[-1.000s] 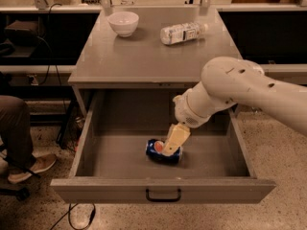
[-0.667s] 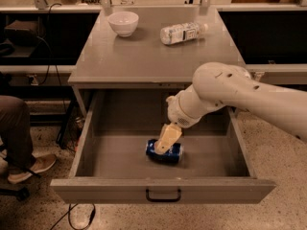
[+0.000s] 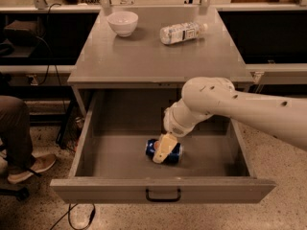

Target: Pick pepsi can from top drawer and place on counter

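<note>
- I am at the pick-up step. The top drawer point(image 3: 120, 153) is pulled open, and the pepsi can point(image 3: 176, 154) lies on its side on the drawer floor, near the middle.
- The pincer point(image 3: 163, 150) is down inside the drawer, right over the can. Its tan tip covers the middle of the can and seems to touch it.
- I cannot tell how wide the pincer is open. I also cannot tell if it has hold of the can.
- The can is not lifted. It rests on the drawer floor.
- Next, I think I must get a firm squeeze on both sides of the can. It is round and could roll away if I push it off to one side.
- Then I should lift it up and keep it away from the edge of the desk point(image 3: 144, 56) above.
- A white bowl point(image 3: 122, 22) and a clear bottle point(image 3: 183, 32) sit at the far end of the desk. I would put the can down on the bare part nearer the drawer.
</note>
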`<state>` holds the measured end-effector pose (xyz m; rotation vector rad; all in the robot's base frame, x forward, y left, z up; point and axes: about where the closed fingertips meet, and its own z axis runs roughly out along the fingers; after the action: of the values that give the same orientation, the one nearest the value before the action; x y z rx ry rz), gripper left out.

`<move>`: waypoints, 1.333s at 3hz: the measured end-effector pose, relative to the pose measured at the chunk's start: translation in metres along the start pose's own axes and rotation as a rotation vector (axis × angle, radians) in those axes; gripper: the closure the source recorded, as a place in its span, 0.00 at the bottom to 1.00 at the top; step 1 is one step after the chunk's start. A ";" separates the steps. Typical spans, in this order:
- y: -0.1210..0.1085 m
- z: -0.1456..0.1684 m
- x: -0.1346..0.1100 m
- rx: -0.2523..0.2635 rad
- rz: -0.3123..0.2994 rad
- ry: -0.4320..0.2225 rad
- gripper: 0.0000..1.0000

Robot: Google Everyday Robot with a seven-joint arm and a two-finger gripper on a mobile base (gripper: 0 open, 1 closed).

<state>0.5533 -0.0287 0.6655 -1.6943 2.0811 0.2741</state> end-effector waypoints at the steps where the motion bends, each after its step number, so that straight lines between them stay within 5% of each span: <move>1: 0.004 0.018 0.015 -0.019 0.011 0.030 0.00; 4: 0.009 0.025 0.061 -0.082 0.020 0.043 0.68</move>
<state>0.5409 -0.0701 0.6145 -1.7419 2.1457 0.3366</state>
